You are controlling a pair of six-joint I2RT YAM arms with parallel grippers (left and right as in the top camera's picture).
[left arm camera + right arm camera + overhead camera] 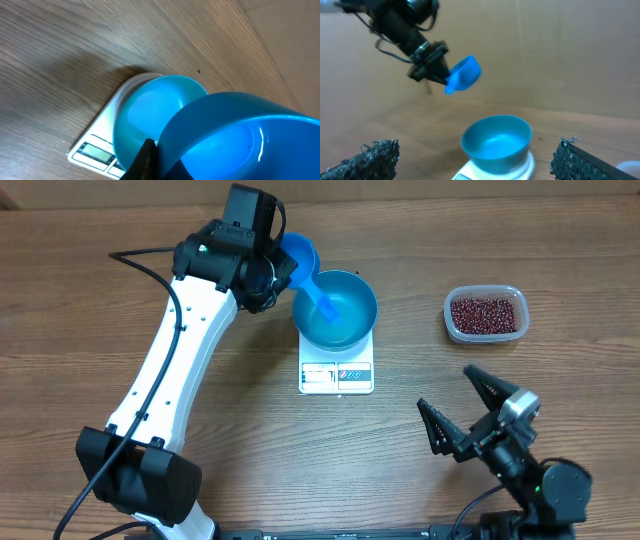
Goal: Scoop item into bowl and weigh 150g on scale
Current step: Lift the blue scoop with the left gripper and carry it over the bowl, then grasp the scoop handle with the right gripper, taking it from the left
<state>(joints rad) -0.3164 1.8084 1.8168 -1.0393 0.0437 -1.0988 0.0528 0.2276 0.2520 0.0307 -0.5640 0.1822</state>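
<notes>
I see the beans as a loose maroon heap of tiny dark red-brown pieces, lying in the clear tub off to the right, well apart from the rest. The round blue bowl sits upright on the flat white scale, its inside smooth bare blue. The scale's display panel and label face the near edge.
</notes>
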